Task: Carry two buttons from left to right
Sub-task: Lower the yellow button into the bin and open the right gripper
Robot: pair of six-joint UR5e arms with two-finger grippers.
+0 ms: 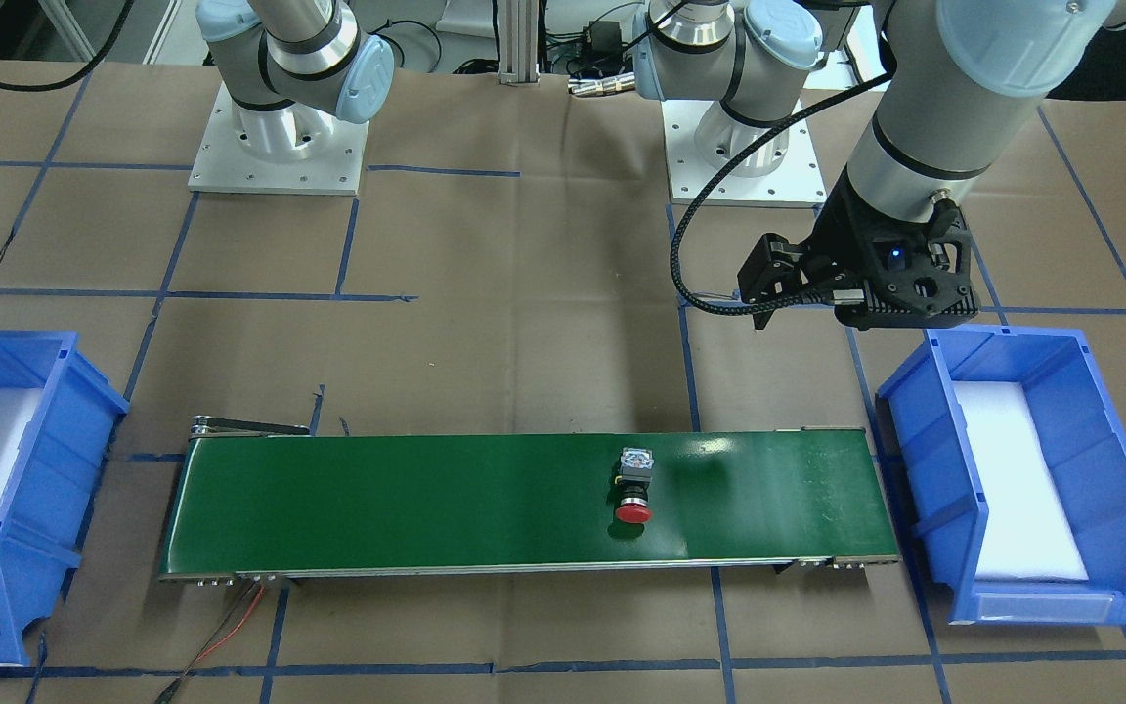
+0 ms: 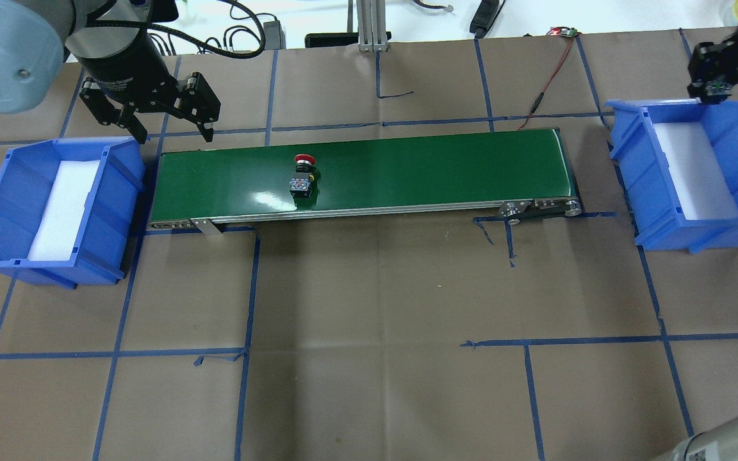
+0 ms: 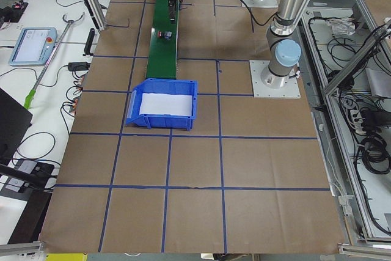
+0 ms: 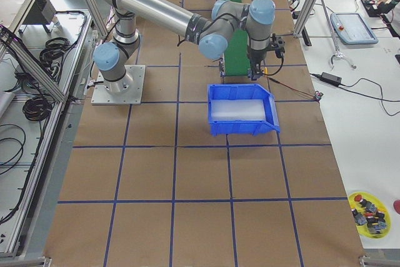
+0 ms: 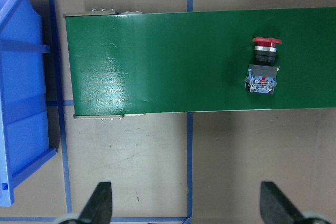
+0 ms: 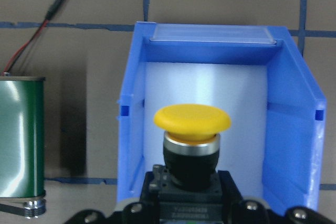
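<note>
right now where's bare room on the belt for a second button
Bare belt runs from the red button to the end by the right bin; a shorter patch lies toward the left hand. The left bin's pad is bare, the right bin's too, though the right hand holds the yellow button at its rim.

No words or numbers can be read anywhere. There is tiny white print on the black wrist just above the left gripper, but it is too small and blurry to read. The little screen on the side desk shows only fuzzy shapes. A sticker on the arm at the bottom corner of the overhead view is cut off and cannot be read either
</note>
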